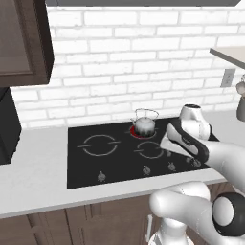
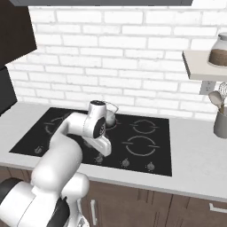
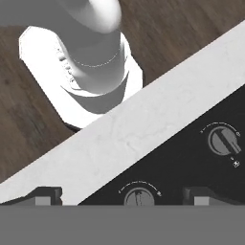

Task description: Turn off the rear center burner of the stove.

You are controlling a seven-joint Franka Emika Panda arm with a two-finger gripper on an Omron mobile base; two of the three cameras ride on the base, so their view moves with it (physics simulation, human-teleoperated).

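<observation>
The stove (image 1: 81,165) is a black glass cooktop set in a white counter. Its rear center burner (image 1: 135,133) glows red beneath a small steel kettle (image 1: 144,123). Several silver knobs (image 1: 101,176) line the front edge. My gripper (image 2: 100,157) hangs low over that row, right of the middle. Seen from the hand, the gripper (image 3: 125,195) is open, its fingertips (image 3: 45,194) either side of one knob (image 3: 139,197) without touching it. A second knob (image 3: 224,140) lies further along the stove (image 3: 191,162).
The white counter (image 1: 28,182) runs left and right of the cooktop, with wooden cabinet fronts below. A grey utensil holder (image 2: 220,123) stands at the far right under a shelf holding a jar (image 2: 219,49). A dark cabinet (image 1: 24,43) hangs at upper left.
</observation>
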